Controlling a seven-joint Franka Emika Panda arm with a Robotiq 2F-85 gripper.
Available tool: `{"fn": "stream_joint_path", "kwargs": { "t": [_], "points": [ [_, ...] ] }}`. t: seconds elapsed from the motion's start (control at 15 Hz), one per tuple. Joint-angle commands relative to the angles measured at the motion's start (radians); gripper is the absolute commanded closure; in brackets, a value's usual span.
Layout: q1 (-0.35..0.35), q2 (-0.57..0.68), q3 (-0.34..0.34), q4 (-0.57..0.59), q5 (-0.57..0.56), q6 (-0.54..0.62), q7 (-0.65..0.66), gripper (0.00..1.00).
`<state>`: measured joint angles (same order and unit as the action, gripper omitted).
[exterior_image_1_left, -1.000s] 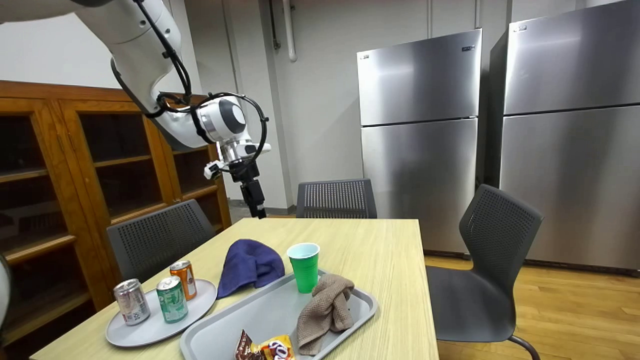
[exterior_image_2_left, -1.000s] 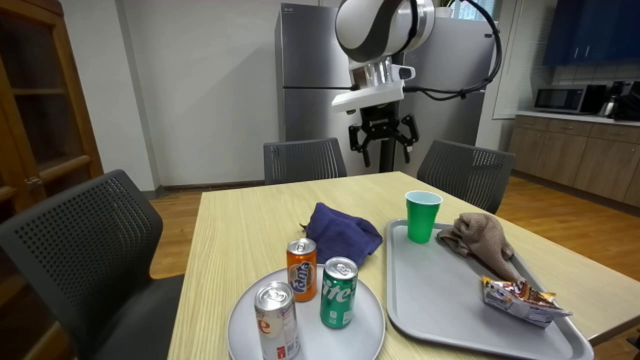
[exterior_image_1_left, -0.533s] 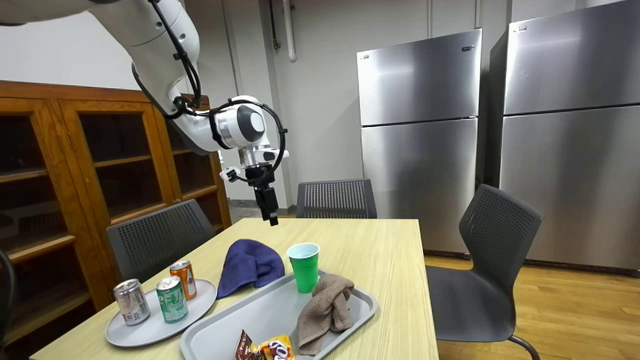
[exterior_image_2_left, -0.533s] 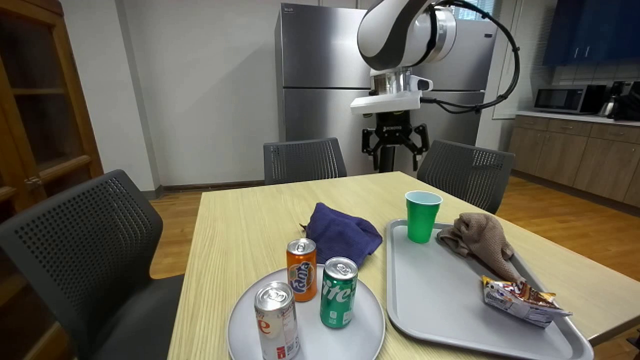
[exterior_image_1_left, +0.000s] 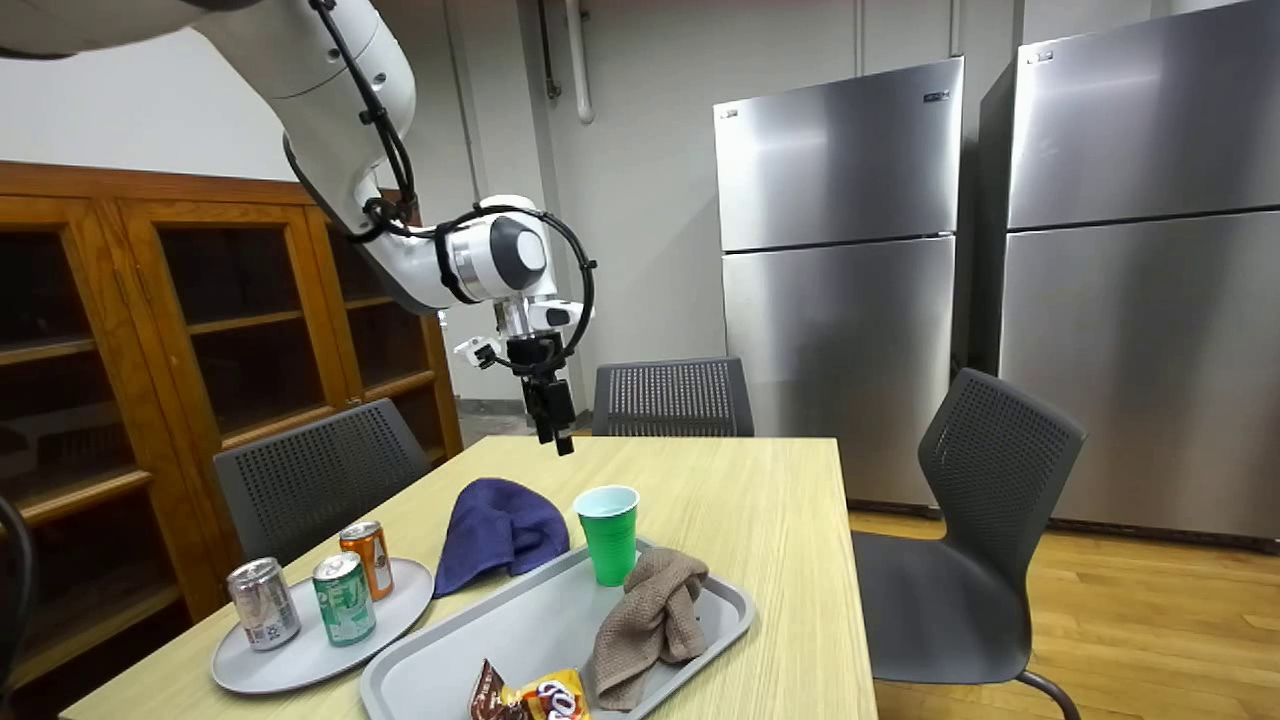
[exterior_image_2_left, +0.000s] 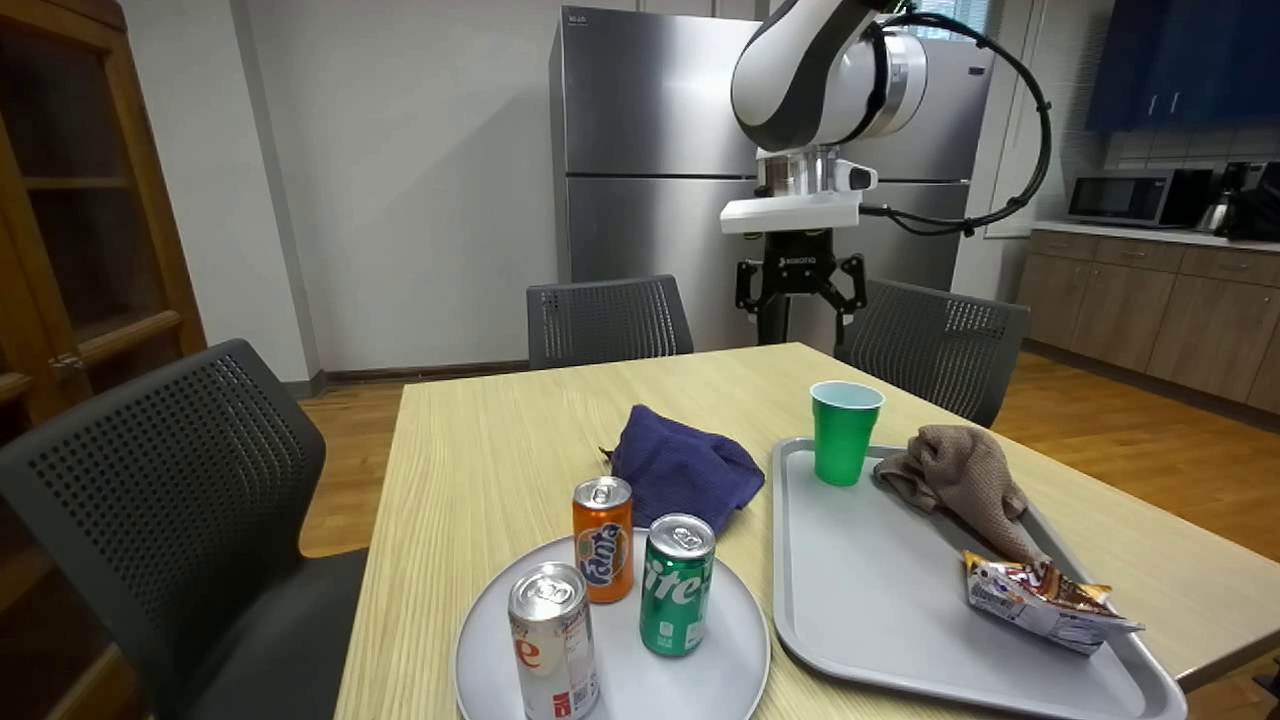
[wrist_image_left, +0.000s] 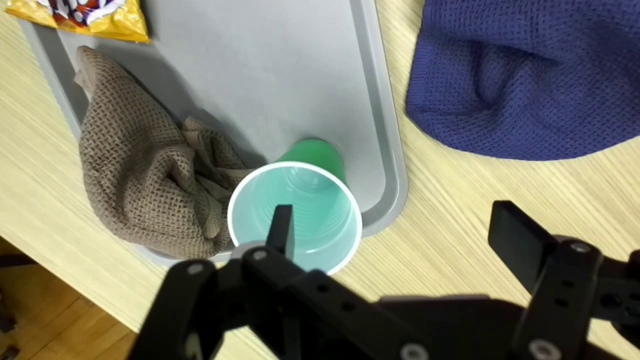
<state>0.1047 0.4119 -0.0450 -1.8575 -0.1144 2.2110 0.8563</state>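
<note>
My gripper (wrist_image_left: 392, 215) stands open with nothing between its fingers. In both exterior views it hangs above the far part of the table, pointing down. Nearest below it is a green cup (wrist_image_left: 320, 152) with a pale inside, upright at one end of a grey tray (wrist_image_left: 280, 65). One black finger (wrist_image_left: 282, 230) overlaps the cup's mouth in the wrist view, though the exterior views show gripper and cup apart. A crumpled brown cloth (wrist_image_left: 145, 170) lies beside the cup on the tray. Outside the tray rests a dark blue cloth (wrist_image_left: 525, 90).
A snack bag (exterior_image_2_left: 1045, 603) lies on the tray. On a round grey plate (exterior_image_2_left: 620, 660) stand an orange can (exterior_image_2_left: 604, 545), a green can (exterior_image_2_left: 678, 590) and a silver-white can (exterior_image_2_left: 553, 645). Chairs (exterior_image_1_left: 975, 560) surround the table; a wooden cabinet (exterior_image_1_left: 240, 330) and refrigerators (exterior_image_1_left: 840, 300) stand behind.
The arm and gripper have shifted rightward in both exterior views and come somewhat lower, with the jaws staying apart. Cup, cloths, cans, plate, tray and bag have stayed in place.
</note>
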Motion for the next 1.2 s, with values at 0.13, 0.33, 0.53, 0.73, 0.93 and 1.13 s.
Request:
{"fn": "stream_joint_path", "kwargs": {
  "t": [0.13, 0.33, 0.53, 0.73, 0.93, 1.13],
  "points": [
    [0.008, 0.000, -0.009, 0.002, 0.005, -0.002, -0.006, 0.00],
    [0.017, 0.000, -0.014, -0.007, -0.008, 0.026, 0.013, 0.00],
    [0.018, 0.011, -0.016, -0.005, -0.007, 0.053, 0.010, 0.00],
    [0.016, 0.026, -0.020, 0.000, -0.007, 0.077, 0.003, 0.00],
    [0.015, 0.047, -0.031, 0.013, -0.013, 0.090, 0.001, 0.00],
    [0.017, 0.075, -0.045, 0.031, -0.021, 0.091, 0.004, 0.00]
  ]
}}
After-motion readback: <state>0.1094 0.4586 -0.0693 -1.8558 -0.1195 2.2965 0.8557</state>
